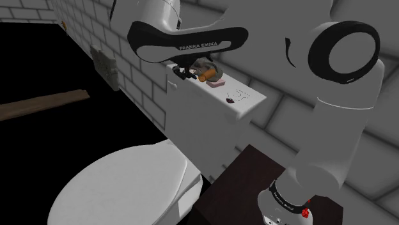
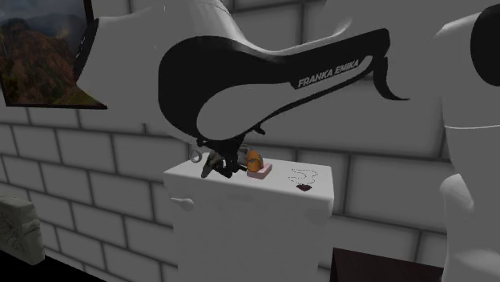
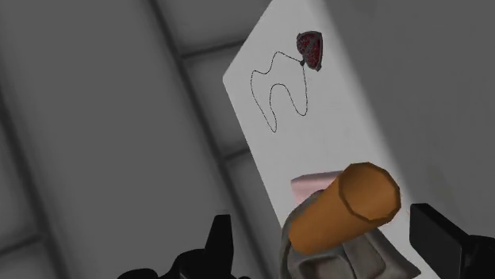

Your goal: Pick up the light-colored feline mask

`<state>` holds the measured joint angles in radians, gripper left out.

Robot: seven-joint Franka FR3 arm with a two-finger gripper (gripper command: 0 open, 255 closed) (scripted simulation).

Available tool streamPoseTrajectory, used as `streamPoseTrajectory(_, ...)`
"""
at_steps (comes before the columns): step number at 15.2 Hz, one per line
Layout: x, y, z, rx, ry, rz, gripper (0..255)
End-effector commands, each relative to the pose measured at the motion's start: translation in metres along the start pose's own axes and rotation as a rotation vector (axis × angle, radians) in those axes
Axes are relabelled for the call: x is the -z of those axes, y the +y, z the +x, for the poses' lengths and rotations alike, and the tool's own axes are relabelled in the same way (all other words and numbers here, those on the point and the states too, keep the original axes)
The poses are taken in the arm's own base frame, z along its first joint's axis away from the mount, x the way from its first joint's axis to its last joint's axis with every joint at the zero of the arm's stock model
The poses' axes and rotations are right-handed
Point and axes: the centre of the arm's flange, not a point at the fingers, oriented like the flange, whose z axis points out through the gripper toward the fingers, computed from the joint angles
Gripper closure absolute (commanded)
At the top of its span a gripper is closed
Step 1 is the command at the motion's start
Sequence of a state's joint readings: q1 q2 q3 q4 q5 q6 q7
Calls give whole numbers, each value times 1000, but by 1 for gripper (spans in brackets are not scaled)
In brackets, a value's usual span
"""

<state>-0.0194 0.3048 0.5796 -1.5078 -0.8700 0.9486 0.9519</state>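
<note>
My gripper (image 3: 321, 223) stands released, its fingers apart on either side of the grey mask (image 3: 349, 257). The mask lies at one end of the cistern lid (image 3: 349, 119), an orange cylinder (image 3: 349, 206) against it. A pink block (image 3: 311, 186) sits just beyond, and a pendant necklace (image 3: 309, 49) lies toward the far end.

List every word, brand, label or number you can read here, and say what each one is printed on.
"FRANKA EMIKA": white letters on the arm's black forearm cover, readable in the shoulder view and the second exterior view.
Small white lettering on the black ring near the arm's base: too small to read.
</note>
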Motion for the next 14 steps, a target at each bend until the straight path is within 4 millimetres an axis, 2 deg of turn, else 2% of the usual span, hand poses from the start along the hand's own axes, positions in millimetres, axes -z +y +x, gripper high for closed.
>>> streamPoseTrajectory(1, 9, -24, 23, -70, 9, -109, 0)
streamPoseTrajectory(2, 12, -31, 30, -89, 12, -138, 0)
streamPoseTrajectory(9, -6, -62, 24, -89, 12, -138, 0)
streamPoseTrajectory(11, -8, -65, 23, -89, 12, -138, 0)
streamPoseTrajectory(12, -8, -65, 24, -89, 12, -138, 255)
streamPoseTrajectory(14, -9, -65, 24, -89, 12, -138, 255)
